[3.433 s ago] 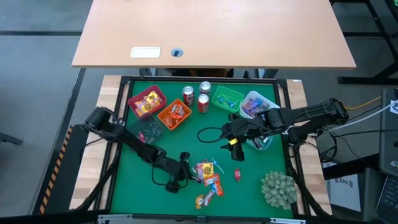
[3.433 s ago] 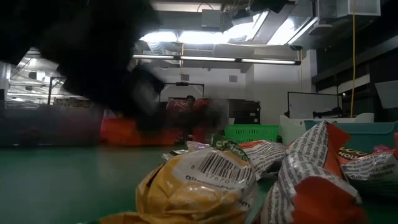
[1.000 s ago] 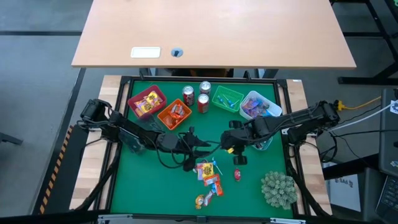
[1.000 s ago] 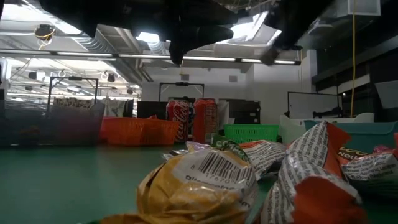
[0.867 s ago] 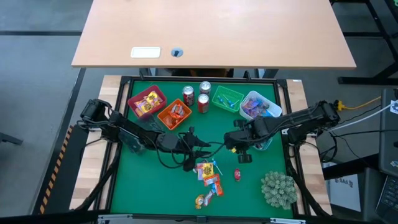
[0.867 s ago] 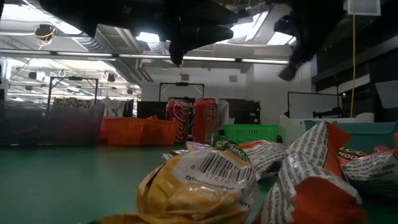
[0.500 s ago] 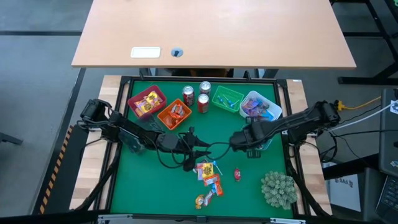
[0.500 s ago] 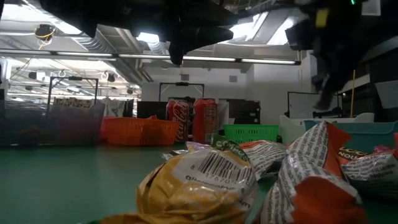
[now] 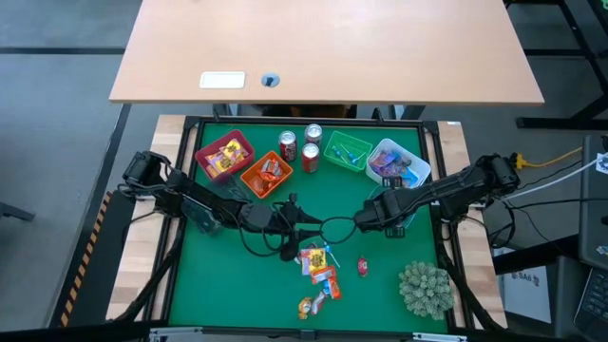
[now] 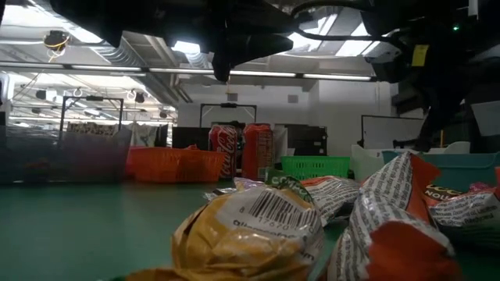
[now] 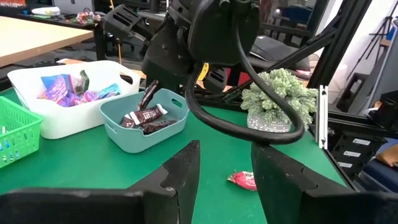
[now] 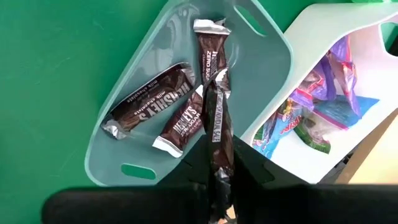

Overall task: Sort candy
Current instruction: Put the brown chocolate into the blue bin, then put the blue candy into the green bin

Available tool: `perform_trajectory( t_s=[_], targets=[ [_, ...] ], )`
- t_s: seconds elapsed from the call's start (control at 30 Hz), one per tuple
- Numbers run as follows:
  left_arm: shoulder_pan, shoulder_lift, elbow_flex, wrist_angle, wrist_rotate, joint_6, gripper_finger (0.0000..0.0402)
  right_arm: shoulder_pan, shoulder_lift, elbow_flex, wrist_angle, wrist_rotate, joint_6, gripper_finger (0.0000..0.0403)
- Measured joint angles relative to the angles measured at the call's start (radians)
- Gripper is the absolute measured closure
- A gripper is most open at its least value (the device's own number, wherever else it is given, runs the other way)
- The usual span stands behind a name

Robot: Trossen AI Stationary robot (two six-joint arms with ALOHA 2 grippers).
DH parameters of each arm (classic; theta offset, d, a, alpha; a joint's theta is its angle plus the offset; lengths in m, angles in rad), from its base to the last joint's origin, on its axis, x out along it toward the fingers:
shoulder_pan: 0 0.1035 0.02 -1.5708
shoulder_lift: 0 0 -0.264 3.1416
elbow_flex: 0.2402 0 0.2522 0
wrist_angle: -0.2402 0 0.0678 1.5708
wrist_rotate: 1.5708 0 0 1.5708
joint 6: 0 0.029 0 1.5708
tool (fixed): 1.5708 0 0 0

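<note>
Green mat [image 9: 228, 275] carries bins along the far edge: red bin [image 9: 224, 157], orange bin [image 9: 267, 174], green basket [image 9: 346, 150], white bin [image 9: 399, 161]. Right gripper [image 12: 216, 163] hangs over the teal bin [image 12: 267, 68], fingers pinching a dark chocolate bar [image 12: 216, 124]; three more inside. Left gripper [image 11: 225, 171] hovers mid-mat, fingers spread, empty. Loose candy pile [image 9: 319, 269] sits near-centre, one red candy [image 9: 362, 267] to its right.

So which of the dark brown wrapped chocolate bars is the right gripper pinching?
The upright dark bar between the right gripper fingers, above the teal tub; three others lie inside.
</note>
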Motion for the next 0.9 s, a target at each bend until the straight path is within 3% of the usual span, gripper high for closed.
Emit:
perform_trajectory(
  t_s=[0.23,0.43,0.73,0.9],
  targets=[
    [0.0,0.0,0.0,-0.003,0.0,0.0,0.0269,0.0,0.0,0.0,-0.012,0.002,0.0,0.0303],
    [-0.001,0.0,0.0,-0.004,0.0,-0.001,0.0269,0.0,0.001,0.033,-0.125,-0.004,0.018,0.0248],
    [-0.001,-0.001,0.0,-0.004,0.001,-0.001,0.0269,0.0,0.004,0.221,-0.136,-0.179,0.073,0.024],
    [-0.001,-0.001,0.0,-0.004,0.001,-0.002,0.0269,0.001,0.005,0.307,-0.016,-0.24,0.198,0.024]
  ],
)
